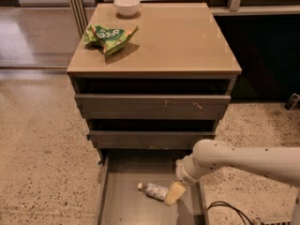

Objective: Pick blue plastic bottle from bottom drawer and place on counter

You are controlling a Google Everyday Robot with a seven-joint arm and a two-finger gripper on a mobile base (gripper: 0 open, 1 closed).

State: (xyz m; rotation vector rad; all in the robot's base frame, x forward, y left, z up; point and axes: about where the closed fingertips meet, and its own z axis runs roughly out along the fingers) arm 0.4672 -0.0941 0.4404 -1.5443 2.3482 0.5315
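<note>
The blue plastic bottle (153, 190) lies on its side in the open bottom drawer (123, 206), the only thing in there. The gripper (174, 193) is down at the bottle's right end, and honestly I can't tell if it's got a hold. It looks like the grasp step. Next it needs a firm grip and a lift to the counter (183, 41), clear of the snack bag (110, 35) and bowl (127, 5).

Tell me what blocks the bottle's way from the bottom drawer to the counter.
Nothing visible does. The hand is beside the bottle in the bottom drawer; the bag and bowl sit at the far left of the counter.
</note>
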